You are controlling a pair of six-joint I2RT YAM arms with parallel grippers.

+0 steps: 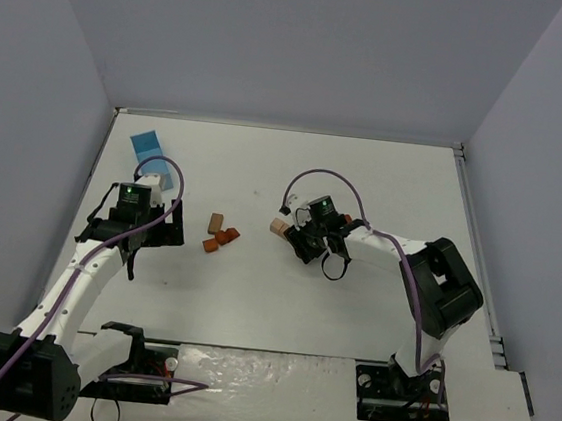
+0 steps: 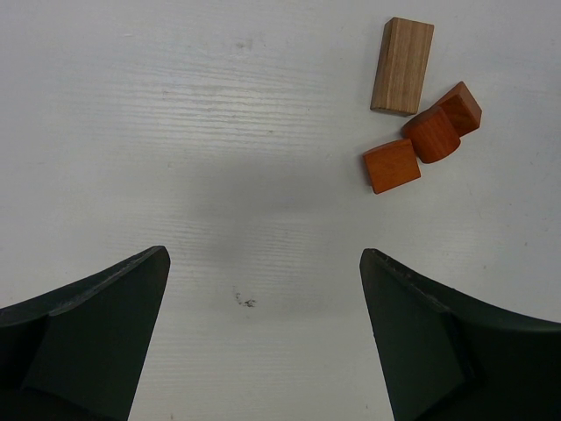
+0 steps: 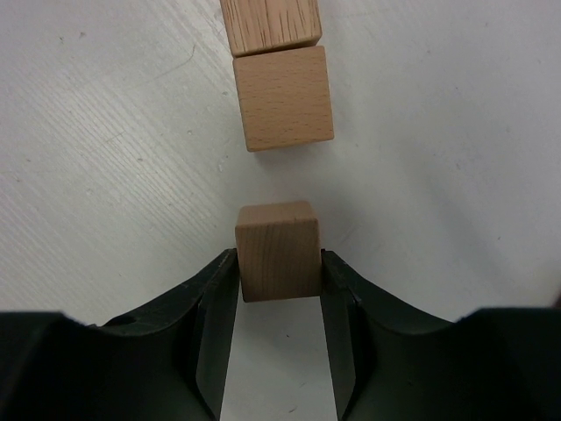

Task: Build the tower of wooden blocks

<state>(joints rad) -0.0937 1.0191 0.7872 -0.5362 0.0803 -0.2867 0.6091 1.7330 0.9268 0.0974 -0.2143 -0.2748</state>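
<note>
Cube (image 3: 277,237) sits pinched in right claw (image 3: 279,261); left claw (image 2: 263,256) gapes wide.

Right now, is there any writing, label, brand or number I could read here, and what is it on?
No text can be read.
Tan blocks: bare wood grain, no print.
Reddish-brown blocks: plain, no marks.
Light-blue box: too small to tell whether it carries print.
Green light on a wrist: a glow only, no letters.
</note>
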